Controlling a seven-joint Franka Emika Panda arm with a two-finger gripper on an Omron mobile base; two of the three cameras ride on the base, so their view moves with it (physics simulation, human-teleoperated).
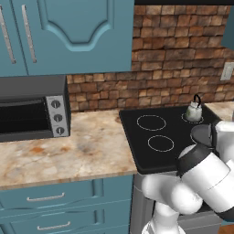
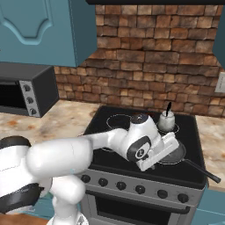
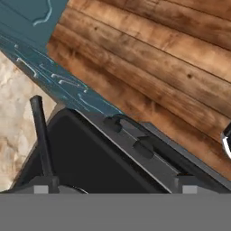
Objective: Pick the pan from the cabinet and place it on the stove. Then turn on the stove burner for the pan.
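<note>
The dark grey pan (image 2: 179, 152) lies flat on the front right stove burner (image 2: 168, 162) of the black stove (image 2: 132, 167), its long black handle (image 2: 203, 172) pointing out over the right front corner. My gripper (image 2: 169, 150) hovers low over the pan's left part, open and holding nothing. Seen from the hand, the handle (image 3: 41, 135) runs up from the left fingertip (image 3: 41, 188) and my gripper (image 3: 115, 187) stands wide apart. The arm partly hides the pan (image 1: 200, 134). The teal cabinet (image 1: 73, 32) hangs at the upper left.
A small pale kettle (image 2: 167, 120) stands on the back right ring, close behind the pan. Black knobs (image 2: 121, 185) line the grey front panel. A toaster oven (image 1: 32, 109) sits on the marble counter (image 1: 82, 146) to the left. Brick wall behind.
</note>
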